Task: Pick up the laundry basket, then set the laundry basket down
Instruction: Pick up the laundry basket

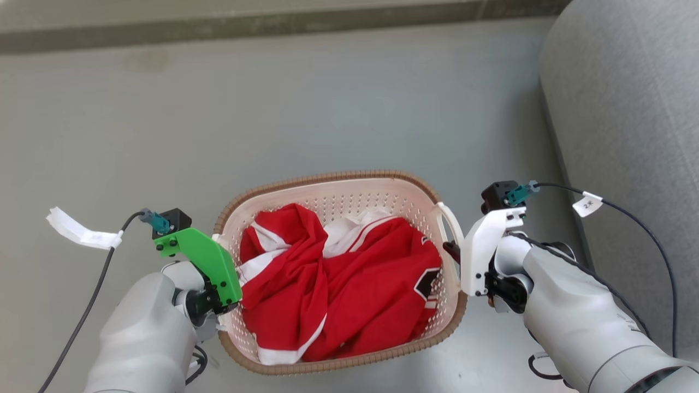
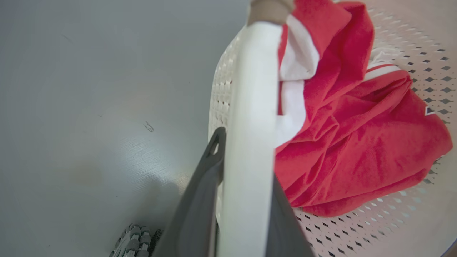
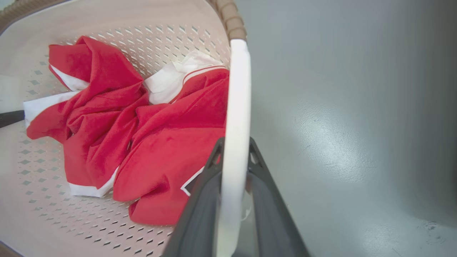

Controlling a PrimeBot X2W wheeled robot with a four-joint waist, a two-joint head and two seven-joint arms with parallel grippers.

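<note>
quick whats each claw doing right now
left claw: closed on the basket's left handle
right claw: closed on the right handle

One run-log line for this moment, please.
left claw: shut on left handle | right claw: shut on right handle | laundry basket: holds red-and-white garment | lifted or on floor: cannot tell

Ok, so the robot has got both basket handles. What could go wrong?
The left gripper and right gripper each pinch only a thin white handle, so one might slip out. If one arm rises faster, the laundry basket could tip and the red clothes might slide out. The grey sofa sits close to the right arm, so it might bump.
</note>
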